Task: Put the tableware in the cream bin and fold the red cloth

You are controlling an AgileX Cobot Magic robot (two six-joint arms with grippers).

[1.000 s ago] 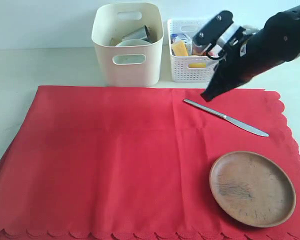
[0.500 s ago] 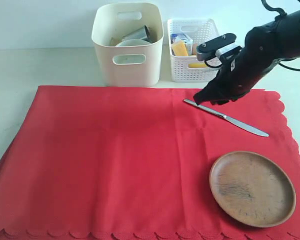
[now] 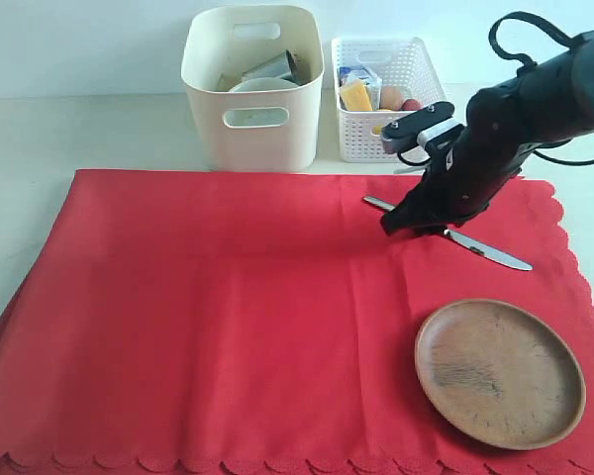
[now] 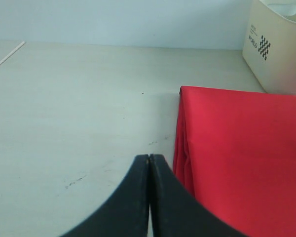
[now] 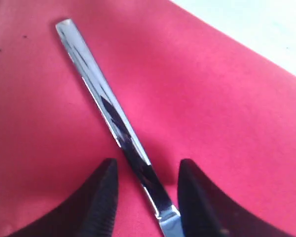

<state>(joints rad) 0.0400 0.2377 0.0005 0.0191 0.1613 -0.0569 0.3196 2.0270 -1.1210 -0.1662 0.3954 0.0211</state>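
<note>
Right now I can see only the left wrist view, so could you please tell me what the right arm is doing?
Observer: The right claw is open, one jaw on each side of the metal table knife, which lies flat and is not gripped.
Operator: Thank you. What else is waiting to be put away?
Observer: The round brown wooden plate sits on the red cloth, nearer the camera than the knife.
Operator: And what is already packed?
Observer: A steel cup and a pale bowl show inside the cream bin.
</note>
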